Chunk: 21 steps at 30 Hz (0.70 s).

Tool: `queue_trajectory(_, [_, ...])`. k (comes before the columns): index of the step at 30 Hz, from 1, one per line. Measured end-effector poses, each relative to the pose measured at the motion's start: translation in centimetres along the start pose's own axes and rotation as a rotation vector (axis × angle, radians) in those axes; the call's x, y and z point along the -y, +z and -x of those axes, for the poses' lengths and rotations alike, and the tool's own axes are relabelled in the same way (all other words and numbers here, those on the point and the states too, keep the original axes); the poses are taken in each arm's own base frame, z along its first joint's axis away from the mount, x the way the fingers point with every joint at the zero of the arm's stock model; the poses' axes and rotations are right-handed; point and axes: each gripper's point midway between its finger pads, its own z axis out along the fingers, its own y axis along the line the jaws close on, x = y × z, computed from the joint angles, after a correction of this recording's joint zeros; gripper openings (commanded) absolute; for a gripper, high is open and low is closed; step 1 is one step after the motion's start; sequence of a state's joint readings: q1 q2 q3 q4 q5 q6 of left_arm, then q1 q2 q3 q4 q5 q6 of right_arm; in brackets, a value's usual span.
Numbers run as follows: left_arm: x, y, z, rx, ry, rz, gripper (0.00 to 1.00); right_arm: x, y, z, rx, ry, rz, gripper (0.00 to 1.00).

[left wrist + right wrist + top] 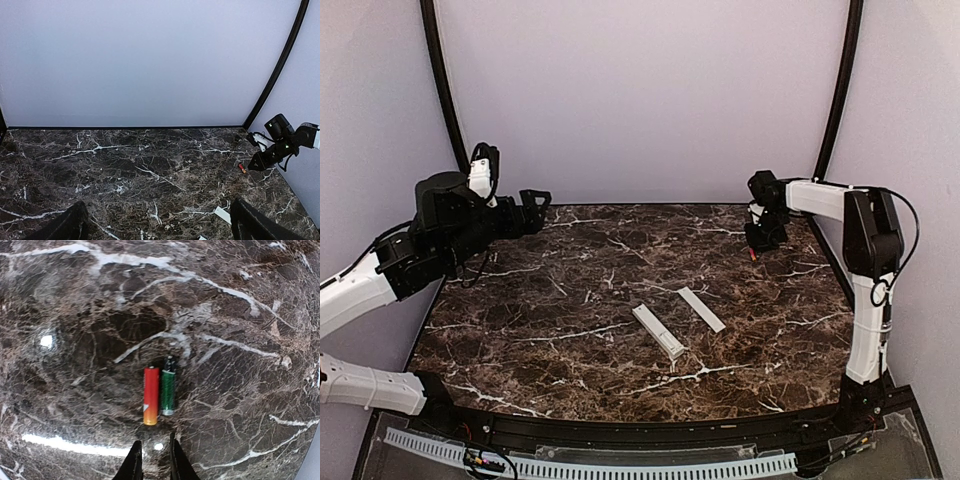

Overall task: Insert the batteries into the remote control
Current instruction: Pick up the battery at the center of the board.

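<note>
Two batteries lie side by side on the marble at the back right, a red and orange one (151,395) and a green and black one (168,386). They show as a small red mark (752,254) from above. My right gripper (152,460) hovers just short of them, its jaws a narrow gap apart with nothing between. The white remote control (658,331) lies mid-table, recess up. My left gripper (535,205) hangs high at the back left, wide open and empty, its dark fingers (70,225) at the bottom corners of its view.
A thin flat white cover strip (701,309) lies just right of the remote control. Pale walls with black curved posts (442,80) close in the table (550,330) at the back and sides. A slotted cable rail (620,466) runs along the near edge.
</note>
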<state>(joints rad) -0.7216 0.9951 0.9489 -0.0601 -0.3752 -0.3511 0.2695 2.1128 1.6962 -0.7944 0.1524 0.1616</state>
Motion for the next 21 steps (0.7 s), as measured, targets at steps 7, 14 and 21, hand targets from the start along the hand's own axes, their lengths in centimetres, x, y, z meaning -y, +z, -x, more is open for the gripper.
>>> queue_trajectory(7, [-0.2,0.9,-0.9,-0.027,0.014,0.014,0.98,1.6,1.2,1.6,0.018,0.009,-0.012,0.15])
queue_trajectory(14, [-0.1,1.4,-1.6,-0.047,0.021,0.013,0.98,1.7,2.3,2.5,0.027,-0.002,-0.011,0.13])
queue_trajectory(21, [0.0,1.4,-1.6,-0.049,0.022,0.012,0.98,1.6,3.8,2.7,0.012,-0.007,-0.006,0.10])
